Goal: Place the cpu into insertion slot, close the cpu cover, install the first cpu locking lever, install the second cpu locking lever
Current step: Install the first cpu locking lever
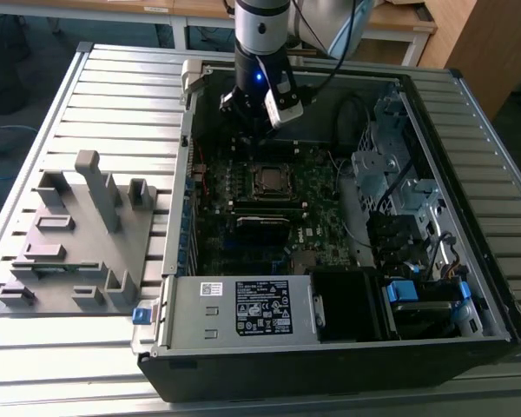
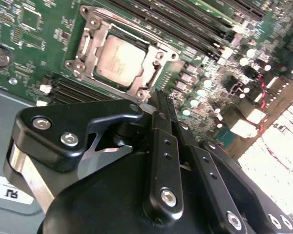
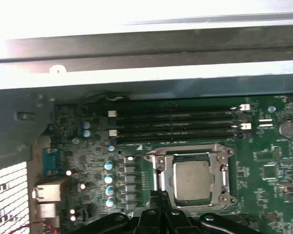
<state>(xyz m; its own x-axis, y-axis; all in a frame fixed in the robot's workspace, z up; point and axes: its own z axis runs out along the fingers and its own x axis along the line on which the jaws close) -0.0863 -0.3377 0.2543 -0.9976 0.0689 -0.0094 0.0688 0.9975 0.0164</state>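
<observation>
The cpu [image 2: 118, 56] [image 3: 193, 179] lies flat in the insertion slot [image 1: 269, 181], a silver-rimmed square socket on the green board. The cpu cover [image 2: 154, 68] [image 3: 185, 152], a silvery frame, lies down around the chip in both wrist views. How the locking levers stand I cannot tell. My gripper [image 1: 253, 130] hangs inside the open computer case, just behind the socket and above the board. Its black fingertips [image 2: 158, 95] [image 3: 158, 197] are pressed together, shut with nothing between them, and sit a short way off the socket's edge.
Long black memory slots [image 3: 176, 124] run beside the socket. The case's metal wall [image 3: 136, 53] stands close behind them. A power supply [image 1: 243, 308] and drive cages [image 1: 399, 191] crowd the case. A grey fixture plate [image 1: 78, 234] rests on the slatted table at the exterior view's left.
</observation>
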